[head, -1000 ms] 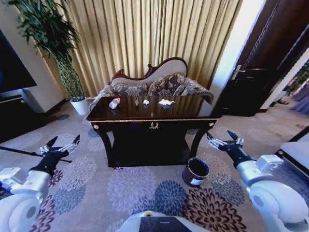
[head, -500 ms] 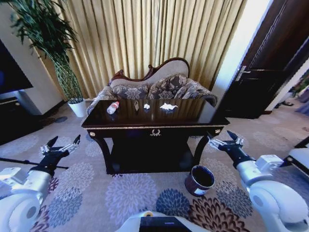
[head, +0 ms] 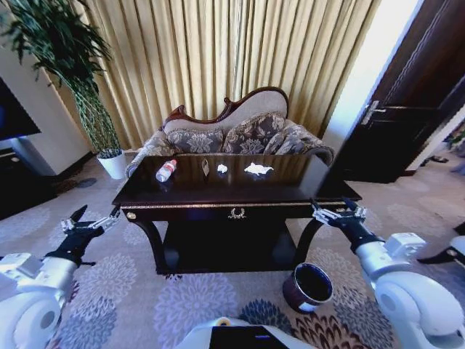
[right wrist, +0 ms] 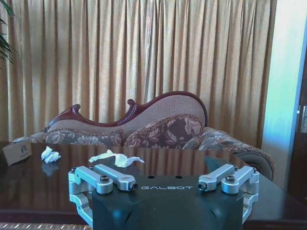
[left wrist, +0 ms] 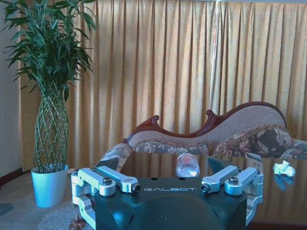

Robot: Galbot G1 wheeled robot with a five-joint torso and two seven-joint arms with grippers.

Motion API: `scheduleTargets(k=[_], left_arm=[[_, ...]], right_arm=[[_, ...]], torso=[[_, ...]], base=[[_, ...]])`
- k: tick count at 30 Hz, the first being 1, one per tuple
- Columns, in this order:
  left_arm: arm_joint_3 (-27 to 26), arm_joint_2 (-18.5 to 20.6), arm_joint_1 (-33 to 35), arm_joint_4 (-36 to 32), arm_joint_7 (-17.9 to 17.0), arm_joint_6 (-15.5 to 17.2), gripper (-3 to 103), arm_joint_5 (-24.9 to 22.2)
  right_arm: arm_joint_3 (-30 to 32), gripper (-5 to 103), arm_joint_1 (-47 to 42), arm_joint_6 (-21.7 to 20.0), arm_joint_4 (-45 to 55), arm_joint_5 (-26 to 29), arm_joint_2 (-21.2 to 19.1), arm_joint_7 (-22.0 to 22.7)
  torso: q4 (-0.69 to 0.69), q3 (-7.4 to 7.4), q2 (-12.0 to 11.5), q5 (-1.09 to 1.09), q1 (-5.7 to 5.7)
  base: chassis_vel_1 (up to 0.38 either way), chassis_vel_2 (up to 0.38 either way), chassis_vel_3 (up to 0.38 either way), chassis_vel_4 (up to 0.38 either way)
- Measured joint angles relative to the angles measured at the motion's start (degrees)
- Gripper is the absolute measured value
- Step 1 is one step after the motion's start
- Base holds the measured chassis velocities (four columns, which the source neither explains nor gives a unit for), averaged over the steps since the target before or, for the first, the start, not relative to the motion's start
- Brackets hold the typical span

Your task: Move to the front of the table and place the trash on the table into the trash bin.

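A Galbot G1 faces a dark glossy desk [head: 218, 196] in a curtained sitting room, both arms raised at its sides and nothing yet in hand.

At far left, a tall plant in a white pot [head: 111, 163] stands on the floor beside the desk's end. The left gripper [head: 91, 222] hangs short of the desk's left front corner, fingers spread open and empty. On the desktop, from left to right, lie a clear plastic bottle [head: 166, 171] on its side, a tiny wrapper [head: 205, 166] standing on edge, a small paper wad [head: 222, 169] and a larger crumpled paper wad [head: 258, 169], all along the far half of the top, near the patterned sofa [head: 232, 134] behind. The right gripper [head: 337, 214] hovers just off the desk's right front corner, its fingers likewise open and holding nothing. Below it, the trash bin [head: 308, 286], a small dark round bucket, sits on the floral carpet [head: 145, 298] beside the desk's right front leg.

The risks from here appear to lie in reach and clearance. The trash sits far back, so either arm would likely have to stretch across a slick top; a glancing touch could roll the bottle off the far edge toward the sofa. The right gripper is close to the desk corner, and a careless forward motion could strike it. The bin's small mouth sits low, so a release from height may miss.
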Motion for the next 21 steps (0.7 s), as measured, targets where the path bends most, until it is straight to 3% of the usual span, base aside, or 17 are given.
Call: scheduleTargets(k=[16, 21], left_arm=[[-0.44, 0.0, -0.08, 0.11, -0.01, -0.08, 100, 0.01], [-1.08, -0.05, 0.07, -0.09, -0.02, -0.08, 100, -0.09]], right_arm=[[-0.2, 100, -0.57, 0.14, 0.55, -0.45, 0.36, -0.02], [-0.74, 100, -0.8, 0.13, 0.81, 0.82, -0.55, 0.02]], torso=[[-0.01, 0.0, -0.01, 0.0, 0.01], [0.0, 0.01, -0.02, 0.0, 0.03]], base=[[-0.168, 0.15, 0.16, -0.159], [-0.022, 0.031, 0.036, -0.025]])
